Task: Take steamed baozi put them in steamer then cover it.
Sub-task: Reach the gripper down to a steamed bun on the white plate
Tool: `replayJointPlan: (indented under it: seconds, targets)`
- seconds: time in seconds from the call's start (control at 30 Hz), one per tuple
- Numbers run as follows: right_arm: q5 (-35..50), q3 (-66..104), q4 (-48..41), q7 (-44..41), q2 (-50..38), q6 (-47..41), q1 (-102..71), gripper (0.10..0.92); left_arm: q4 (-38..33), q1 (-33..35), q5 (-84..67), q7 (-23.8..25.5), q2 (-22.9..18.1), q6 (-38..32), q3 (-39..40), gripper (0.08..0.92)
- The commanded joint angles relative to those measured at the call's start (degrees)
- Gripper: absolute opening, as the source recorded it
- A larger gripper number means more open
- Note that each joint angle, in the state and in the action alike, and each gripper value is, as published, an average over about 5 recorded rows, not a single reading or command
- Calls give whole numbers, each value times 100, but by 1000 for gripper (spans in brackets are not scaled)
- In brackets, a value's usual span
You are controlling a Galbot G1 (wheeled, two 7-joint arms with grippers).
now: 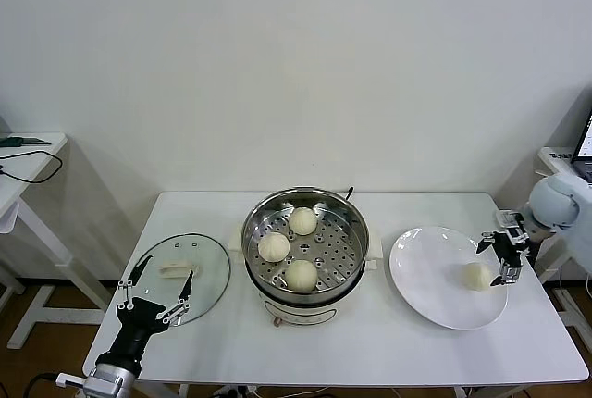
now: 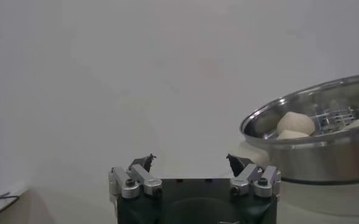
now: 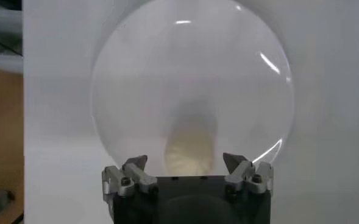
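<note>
The steel steamer stands mid-table with three cream baozi on its perforated tray; its rim also shows in the left wrist view. One more baozi lies on the white plate at the right. My right gripper is open, hovering just right of and above that baozi; in the right wrist view the baozi sits between the spread fingers. The glass cover with its white handle lies flat at the left. My left gripper is open above the cover's near edge.
The table's front edge runs just beyond the cover and plate. A side table with a cable stands at the far left. A laptop corner shows at the far right.
</note>
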Motion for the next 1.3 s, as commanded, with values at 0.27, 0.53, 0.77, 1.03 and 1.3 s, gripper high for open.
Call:
replayJointPlan:
  seconds: [0.27,0.53,0.77,1.03,1.3]
  targets:
    - [-554,460,-826,31,628,107,-409,823,100,-62,-3,6,-14,5,-4,823]
    - [-683,558,-869,83,685,156,-481,823,161,-88,7,9,-21,-11,46,823]
    - [-775,582,-872,101,682,189,-484,823,155,-78,6,13,-23,-18,33,823]
    - [-808,642,-871,121,692,231,-520,786,136,-83,7,7,-28,-12,48,823]
    - [-726,641,-789,115,655,227,-519,747,134,-85,7,5,-33,-11,60,823]
